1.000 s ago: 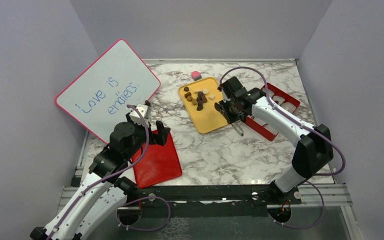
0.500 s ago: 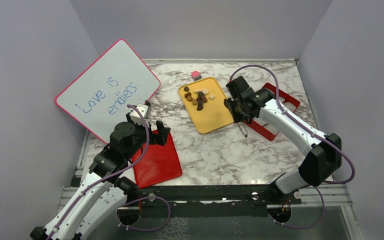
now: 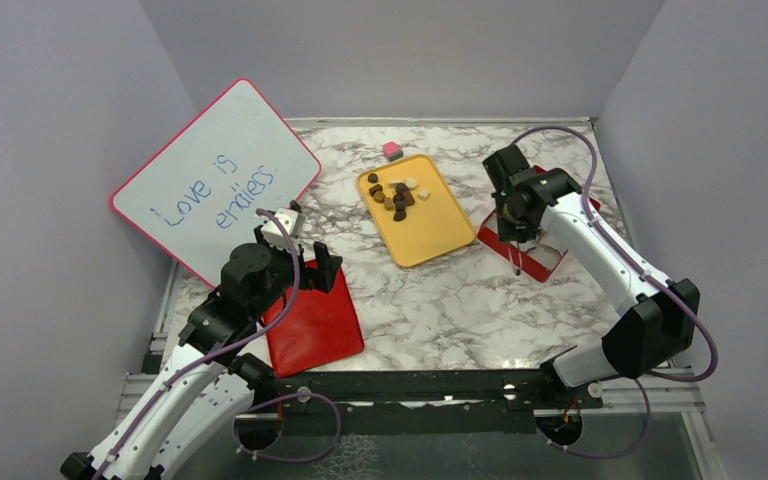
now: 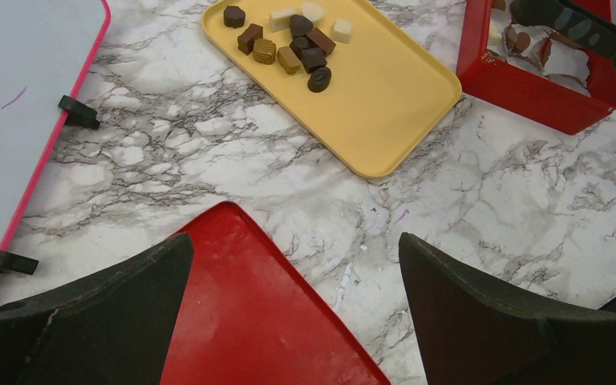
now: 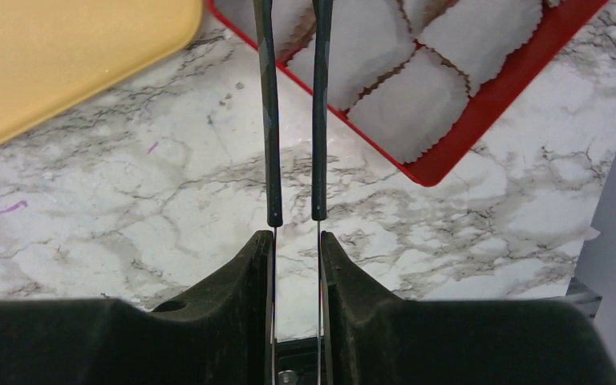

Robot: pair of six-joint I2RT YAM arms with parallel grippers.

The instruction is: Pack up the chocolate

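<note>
Over box (image 5: 431,172), tongs' (image 5: 269,120) tips unseen

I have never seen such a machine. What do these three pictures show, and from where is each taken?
This is a robot: a left arm and a right arm bolted at the near edge of a marble table. The wide picture comes from a fixed camera above and behind them; the other two come from cameras on the wrists, each showing its own end effector. On the table are a yellow tray with small chocolates, a red box with white paper cups, a flat red panel, a whiteboard and a pink cube. The left end effector is open and empty above the red panel. The right end effector is shut on thin tweezers that reach over the red box; whether they carry a chocolate I cannot tell.
</note>
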